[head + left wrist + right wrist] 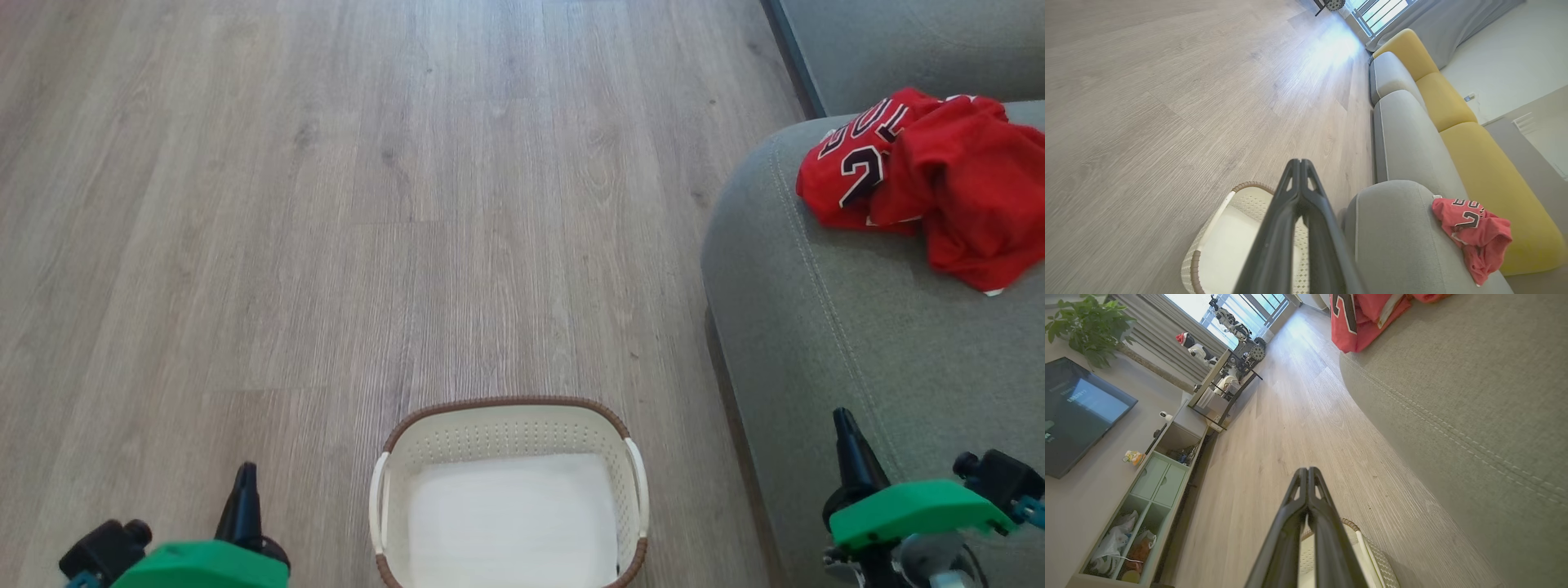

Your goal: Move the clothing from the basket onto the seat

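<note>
The red clothing [927, 184] lies crumpled on the grey-green seat [849, 327] at the upper right, the numbered jersey and a plain red piece bunched together. The wrist views show the clothing [1474, 232] [1361, 318] resting on the seat [1400, 237] [1474, 408]. The cream basket [510, 433] with a brown rim stands on the floor at bottom centre, its inside bare. My left gripper [245, 474] is shut at the lower left, beside the basket [1208, 245]. My right gripper [842, 420] is shut at the lower right, over the seat's front edge. Both hold nothing.
Wood-look floor [326, 204] stretches ahead and to the left. Yellow back cushions [1486, 175] line the sofa. A TV [1073, 412], a low cabinet [1151, 498] and a small side table [1224, 379] stand along the far wall.
</note>
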Controlling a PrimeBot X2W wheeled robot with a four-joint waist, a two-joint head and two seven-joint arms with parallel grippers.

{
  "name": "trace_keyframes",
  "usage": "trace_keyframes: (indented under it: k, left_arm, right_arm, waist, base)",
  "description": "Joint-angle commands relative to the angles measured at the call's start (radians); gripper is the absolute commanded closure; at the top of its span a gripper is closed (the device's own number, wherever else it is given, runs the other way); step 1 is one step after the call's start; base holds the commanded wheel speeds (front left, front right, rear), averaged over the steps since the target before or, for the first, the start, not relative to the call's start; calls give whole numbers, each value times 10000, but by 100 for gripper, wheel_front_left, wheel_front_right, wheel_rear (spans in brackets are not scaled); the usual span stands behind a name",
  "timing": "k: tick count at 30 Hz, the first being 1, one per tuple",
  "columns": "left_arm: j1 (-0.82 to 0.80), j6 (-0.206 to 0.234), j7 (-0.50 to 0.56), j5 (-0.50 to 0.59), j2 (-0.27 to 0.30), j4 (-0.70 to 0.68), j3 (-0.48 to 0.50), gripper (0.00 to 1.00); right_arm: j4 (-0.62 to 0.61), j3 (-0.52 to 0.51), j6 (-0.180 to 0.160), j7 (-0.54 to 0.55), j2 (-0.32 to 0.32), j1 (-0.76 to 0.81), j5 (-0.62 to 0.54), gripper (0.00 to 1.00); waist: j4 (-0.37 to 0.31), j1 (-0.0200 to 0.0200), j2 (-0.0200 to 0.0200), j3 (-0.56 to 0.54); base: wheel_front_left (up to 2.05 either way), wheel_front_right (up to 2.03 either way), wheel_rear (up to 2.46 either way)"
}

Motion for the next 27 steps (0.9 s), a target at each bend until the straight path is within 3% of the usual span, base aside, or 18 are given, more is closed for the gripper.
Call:
trace_keyframes:
  k: [1,27]
  left_arm:
    - [-526,-95,36,-230,27,-274,320,100]
    - [-1214,-695,783,-2943,-101,-109,877,100]
  right_arm:
    - [-393,42,0,44,-5,-559,270,100]
    - [-672,-232,-1,796,1,-785,3210,100]
  waist:
    - [0,0,0,4]
    - [-2,0,0,118]
  base:
    - [0,0,0]
    - [0,0,0]
